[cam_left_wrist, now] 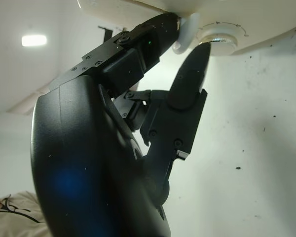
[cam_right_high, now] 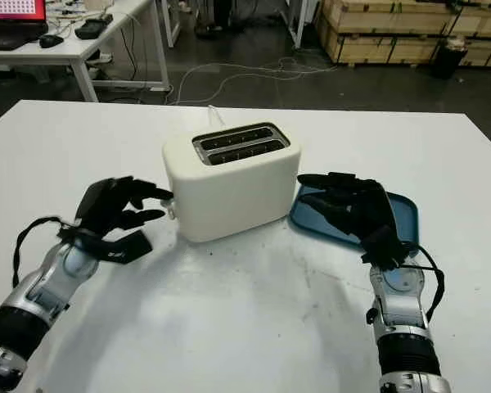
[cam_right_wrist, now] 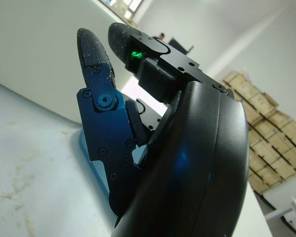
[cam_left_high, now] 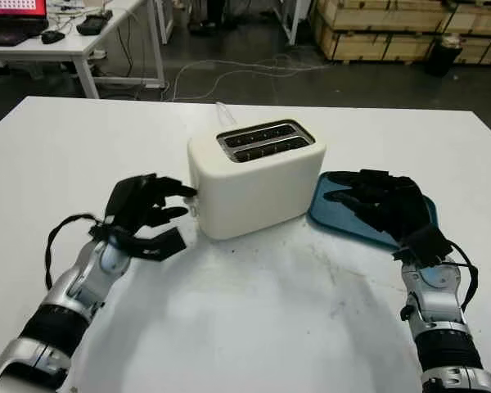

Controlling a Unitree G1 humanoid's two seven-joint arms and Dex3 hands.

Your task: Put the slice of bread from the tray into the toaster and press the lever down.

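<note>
Left eye view: a cream two-slot toaster [cam_left_high: 256,176] is shown standing at the middle of the white table [cam_left_high: 57,155], its slots facing upward. No slice of bread can be made out on the tray or in the slots. The left hand [cam_left_high: 147,214] is held at the toaster's left end, forearm angled up from the bottom left, with the fingertips [cam_left_high: 186,191] reaching to the end face; nothing is grasped. A blue tray [cam_left_high: 331,209] is seen just right of the toaster, and the right hand [cam_left_high: 376,201] is extended over it, palm down, holding nothing.

Right eye view: the same layout is shown, with the right forearm rising nearly straight from the bottom edge. A desk with a keyboard [cam_right_high: 92,27] is visible beyond the table.

Left wrist view: one finger is placed against the white lever [cam_left_wrist: 185,35] at the toaster's end, and another fingertip [cam_left_wrist: 196,57] lies just beside the browning dial [cam_left_wrist: 218,38].

Right wrist view: the fingers [cam_right_wrist: 96,61] are seen extended above the tray's blue rim [cam_right_wrist: 91,160], closed on nothing. Stacked crates [cam_right_wrist: 266,143] are seen in the background.
</note>
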